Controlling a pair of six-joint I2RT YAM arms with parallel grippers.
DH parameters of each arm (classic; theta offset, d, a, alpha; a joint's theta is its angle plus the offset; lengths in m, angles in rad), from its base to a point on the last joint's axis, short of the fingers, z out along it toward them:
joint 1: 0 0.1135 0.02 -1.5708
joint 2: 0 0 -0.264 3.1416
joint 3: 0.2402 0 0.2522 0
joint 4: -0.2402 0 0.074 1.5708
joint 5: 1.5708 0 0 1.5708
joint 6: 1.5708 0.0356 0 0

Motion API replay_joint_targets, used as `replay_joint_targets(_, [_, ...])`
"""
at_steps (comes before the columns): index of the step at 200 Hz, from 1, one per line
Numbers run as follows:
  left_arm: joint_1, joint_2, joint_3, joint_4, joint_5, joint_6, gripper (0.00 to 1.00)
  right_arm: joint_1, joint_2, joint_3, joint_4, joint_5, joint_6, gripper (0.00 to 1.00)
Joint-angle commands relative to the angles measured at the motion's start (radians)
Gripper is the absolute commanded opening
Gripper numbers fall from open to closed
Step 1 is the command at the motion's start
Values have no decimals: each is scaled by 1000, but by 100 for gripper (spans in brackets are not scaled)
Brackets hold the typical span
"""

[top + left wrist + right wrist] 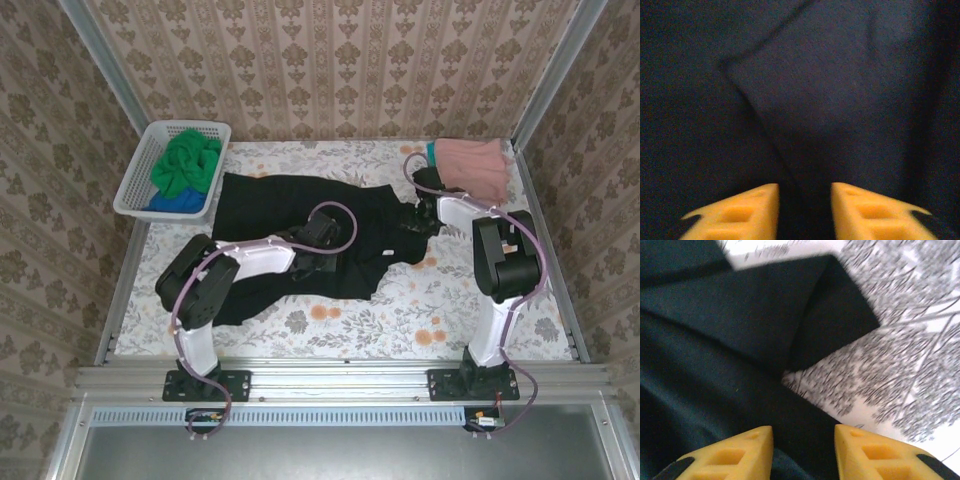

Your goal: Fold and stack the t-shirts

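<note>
Black t-shirt (262, 200) lies lengthwise, left to right across the frame's middle.
Left claw (805, 189) sits over its centre, right claw (804, 430) at its right end; both narrow, grip impossible to tell.

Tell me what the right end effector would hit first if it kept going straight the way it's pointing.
Most likely the black tee: the right end effector points at its fabric, with the table showing just beside it. Depth is unclear.
</note>
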Motion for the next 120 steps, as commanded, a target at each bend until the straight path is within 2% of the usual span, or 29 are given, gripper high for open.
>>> replay_joint_targets(1, [63,87,55,-43,16,45,26,54,-62,-77,-45,-14,8,31])
replay_joint_targets(15, [101,130,115,-62,40,80,20,109,-112,-145,-29,1,32,17])
replay_joint_targets(33, [141,176,194,-64,53,131,17,196,-205,-257,24,38,84,10])
replay_joint_targets(49, [176,240,303,-72,123,175,15,299,-263,-339,72,34,154,6])
replay_joint_targets(71, [206,337,514,-139,218,234,13,493,-282,-412,183,34,279,5])
replay_joint_targets(90, [216,361,682,-256,213,304,15,633,-242,-377,257,21,353,8])
replay_joint_targets(111, [245,271,703,-330,170,354,24,681,-244,-311,267,-31,350,14])
replay_joint_targets(120, [266,207,659,-336,150,362,33,679,-278,-308,256,-35,335,19])
